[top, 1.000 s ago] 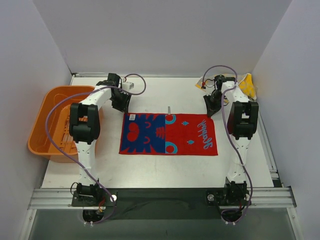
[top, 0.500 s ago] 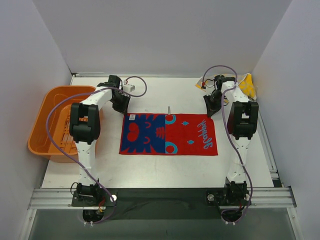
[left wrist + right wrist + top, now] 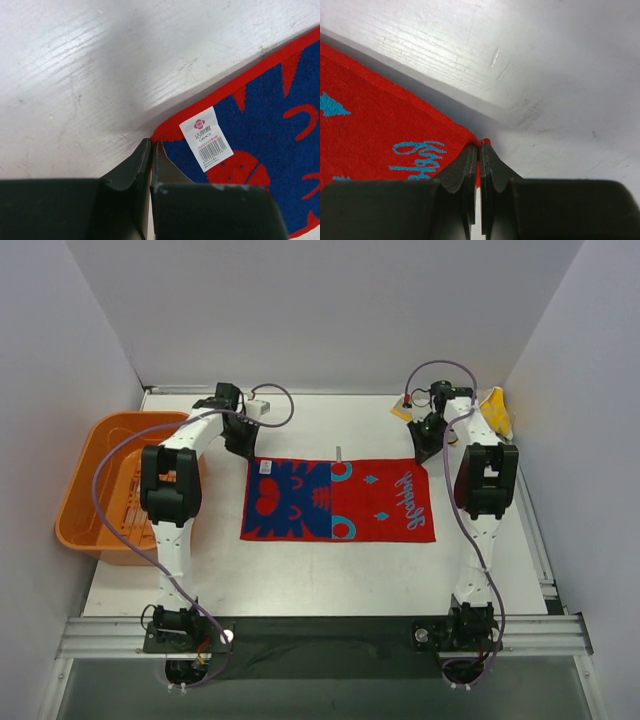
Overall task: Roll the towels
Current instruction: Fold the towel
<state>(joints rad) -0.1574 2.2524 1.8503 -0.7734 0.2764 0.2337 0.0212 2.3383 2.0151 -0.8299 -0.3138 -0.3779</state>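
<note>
left gripper: over the last second its jaws close from wide to nearly together. the wrist view shows the far-left corner of the red and blue towel pinched between the tips, just beside the sewn label.

right gripper: jaws pressed together, as a second ago, with a sliver of red hem between them at the far-right corner.

towel: lies flat and open on the table between the arms, blue half toward the left arm. compared with a second ago it sits a little farther from the bases, and the right wrist has moved back with it.

judgement: both far corners now look secured, so the grasp step reads as done. rolling has not begun.

yellow towel: bunched at the far right corner, untouched. orange tub: at the left.
</note>
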